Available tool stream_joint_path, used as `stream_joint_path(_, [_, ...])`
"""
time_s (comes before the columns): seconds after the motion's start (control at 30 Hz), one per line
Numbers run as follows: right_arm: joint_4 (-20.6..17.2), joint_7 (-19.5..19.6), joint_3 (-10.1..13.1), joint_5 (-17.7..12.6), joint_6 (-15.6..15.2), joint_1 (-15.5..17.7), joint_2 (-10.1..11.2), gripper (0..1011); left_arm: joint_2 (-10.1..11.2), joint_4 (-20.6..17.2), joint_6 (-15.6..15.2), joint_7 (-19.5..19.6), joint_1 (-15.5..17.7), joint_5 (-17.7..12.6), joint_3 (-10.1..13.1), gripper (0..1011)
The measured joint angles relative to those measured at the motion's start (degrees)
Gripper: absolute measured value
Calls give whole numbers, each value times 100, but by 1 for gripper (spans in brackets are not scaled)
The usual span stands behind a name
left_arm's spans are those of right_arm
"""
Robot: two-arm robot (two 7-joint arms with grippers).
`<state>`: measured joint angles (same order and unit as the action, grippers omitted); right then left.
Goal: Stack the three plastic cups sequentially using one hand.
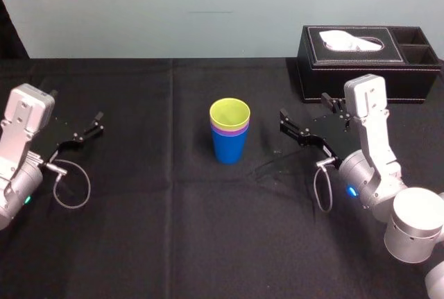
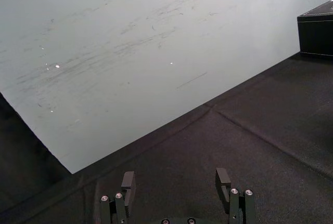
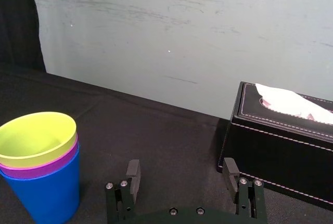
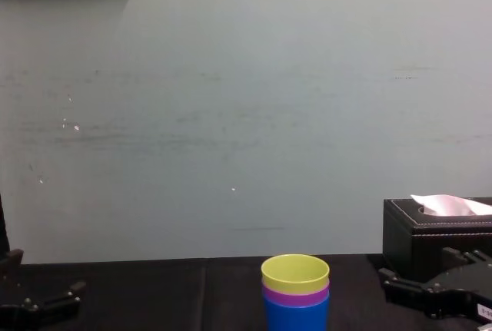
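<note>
I judge stacking done: yellow-green cup (image 1: 229,112) inside purple cup (image 1: 229,131) inside blue cup (image 1: 229,149). The right hand (image 3: 181,162) and left hand (image 2: 176,174) are spread, empty, either side of the blue cup.

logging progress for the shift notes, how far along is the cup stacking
Looks done: the yellow-green cup sits in the purple cup, which sits in the blue cup, one upright stack on the table. In hand: nothing; the right gripper is open, apart from the stack, and the left gripper is open farther off. Left: nothing apparent.
</note>
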<state>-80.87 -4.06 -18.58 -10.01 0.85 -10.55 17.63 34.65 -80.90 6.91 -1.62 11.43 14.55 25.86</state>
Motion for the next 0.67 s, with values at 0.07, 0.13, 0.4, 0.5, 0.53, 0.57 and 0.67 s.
stream_joint_path(0.07, [0,0,0,0,0,0,0,1003,0,0,0,0,0,0,0,1011])
stream_joint_path(0.13, [0,0,0,0,0,0,0,1003,0,0,0,0,0,0,0,1011])
stream_joint_path(0.4, [0,0,0,0,0,0,0,1003,0,0,0,0,0,0,0,1011])
stream_joint_path(0.5, [0,0,0,0,0,0,0,1003,0,0,0,0,0,0,0,1012])
stream_joint_path(0.53, [0,0,0,0,0,0,0,1003,0,0,0,0,0,0,0,1011])
stream_joint_path(0.57, [0,0,0,0,0,0,0,1003,0,0,0,0,0,0,0,1011])
stream_joint_path(0.67, [0,0,0,0,0,0,0,1003,0,0,0,0,0,0,0,1011])
